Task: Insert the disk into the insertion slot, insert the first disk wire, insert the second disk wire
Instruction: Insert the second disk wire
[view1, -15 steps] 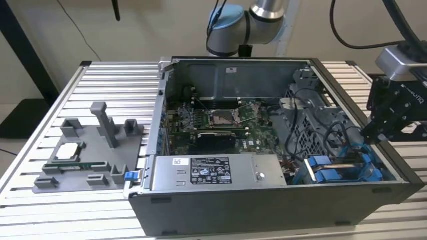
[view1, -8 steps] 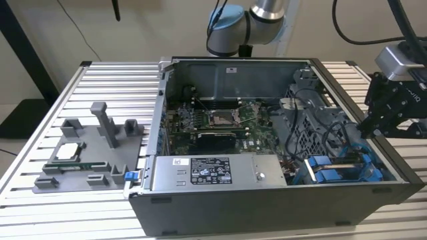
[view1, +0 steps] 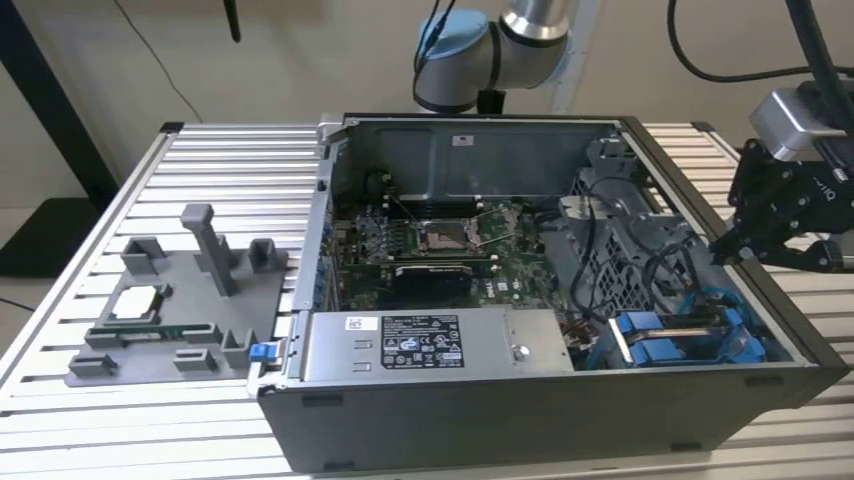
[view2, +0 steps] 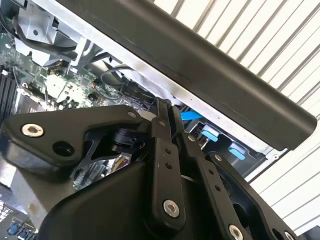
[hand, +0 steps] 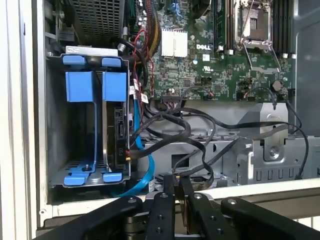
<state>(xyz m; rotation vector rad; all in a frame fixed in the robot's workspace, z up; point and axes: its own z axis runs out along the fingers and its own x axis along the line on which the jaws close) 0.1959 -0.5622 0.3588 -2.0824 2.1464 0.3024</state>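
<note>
The black two-fingered hand (view1: 737, 252) hangs at the exterior view's right, just outside the right wall of the open dark grey metal computer case (view1: 534, 420). The case lies on the slatted aluminium tabletop (view1: 227, 170). The fingers (view2: 161, 145) are pressed together with nothing visible between them. This probably keeps the hand slim beside the crowded corner.

The grey perforated-metal insertion slot (view1: 687, 345) with blue rails occupies the near right corner of the case. The flat silver-grey disk in its bright blue plastic carrier frame (hand: 117, 140) stands edge-on inside it and appears seated.

The exterior view gives the hand's position relative to the case. The first wrist view resolves a thin blue cable (hand: 142, 172) and looping black wires (hand: 190, 135) beside the disk. Whether either is plugged in cannot be told.
</note>
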